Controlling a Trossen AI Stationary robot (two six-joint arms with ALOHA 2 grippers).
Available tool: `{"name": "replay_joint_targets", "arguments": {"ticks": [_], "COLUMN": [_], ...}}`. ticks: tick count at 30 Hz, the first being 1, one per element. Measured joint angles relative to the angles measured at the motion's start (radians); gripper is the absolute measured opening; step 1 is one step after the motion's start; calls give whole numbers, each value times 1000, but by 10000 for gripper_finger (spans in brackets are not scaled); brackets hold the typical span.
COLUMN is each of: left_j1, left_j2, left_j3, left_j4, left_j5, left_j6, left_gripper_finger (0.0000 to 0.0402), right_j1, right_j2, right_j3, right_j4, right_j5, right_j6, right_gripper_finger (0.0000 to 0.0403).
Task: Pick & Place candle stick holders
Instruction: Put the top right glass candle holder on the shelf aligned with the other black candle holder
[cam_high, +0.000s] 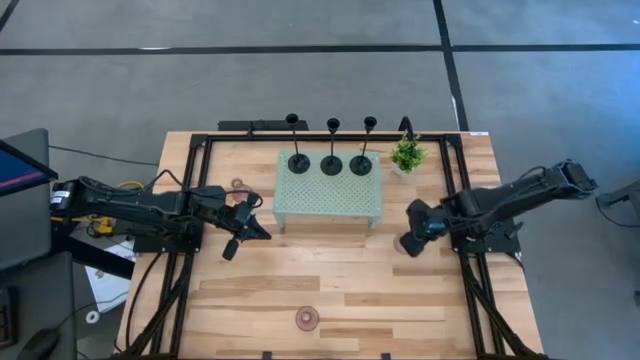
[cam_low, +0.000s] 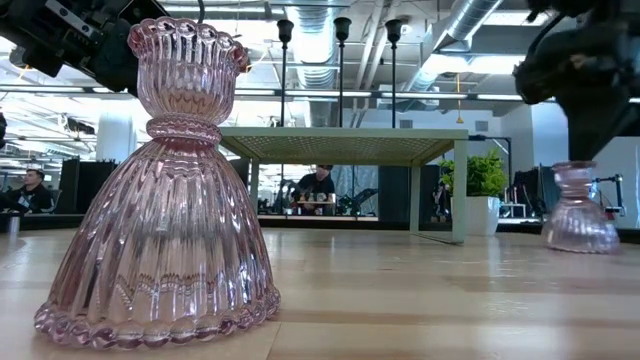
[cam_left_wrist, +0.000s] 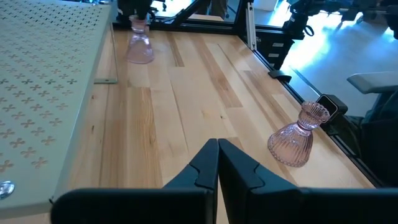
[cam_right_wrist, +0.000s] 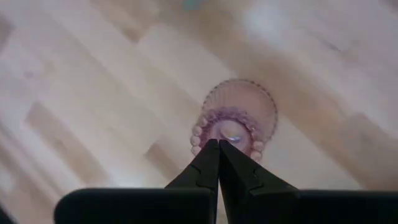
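Note:
Three black candle stick holders (cam_high: 331, 163) stand on their disc bases in a row on the pale green tray (cam_high: 330, 200). One pink glass holder (cam_high: 308, 319) stands upright near the table's near edge and looms large in the low view (cam_low: 160, 200). Another pink holder (cam_low: 580, 210) stands upright on the table right of the tray. My right gripper (cam_right_wrist: 217, 146) is shut directly above its top. A third pink one (cam_high: 237, 185) shows beside my left arm. My left gripper (cam_left_wrist: 217, 152) is shut and empty, left of the tray's near corner. My right gripper comes from above, pointing down, with its shut fingertips at the beaded top rim (cam_right_wrist: 227, 118) of the pink holder, which stands on the table. Whether they touch the rim, I cannot tell.
A small green potted plant (cam_high: 407, 155) stands at the tray's far right corner. Black frame rails (cam_high: 185, 250) run along both sides of the table. Bare wood (cam_high: 330, 270) lies between the tray and the near edge. People sit in the room beyond the table.

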Motion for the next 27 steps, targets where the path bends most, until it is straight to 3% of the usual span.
{"name": "replay_joint_targets", "arguments": {"ticks": [11,18,27], "left_j1": [0,0,0], "left_j2": [0,0,0], "left_j3": [0,0,0], "left_j4": [0,0,0], "left_j5": [0,0,0], "left_j6": [0,0,0], "left_gripper_finger": [10,10,10], "right_j1": [175,209,211], "right_j2": [26,74,63], "right_j3": [1,1,1], "right_j4": [253,169,71], "right_j5": [4,109,164], "right_j6": [-21,-28,-20], "right_gripper_finger": [0,0,0]}}
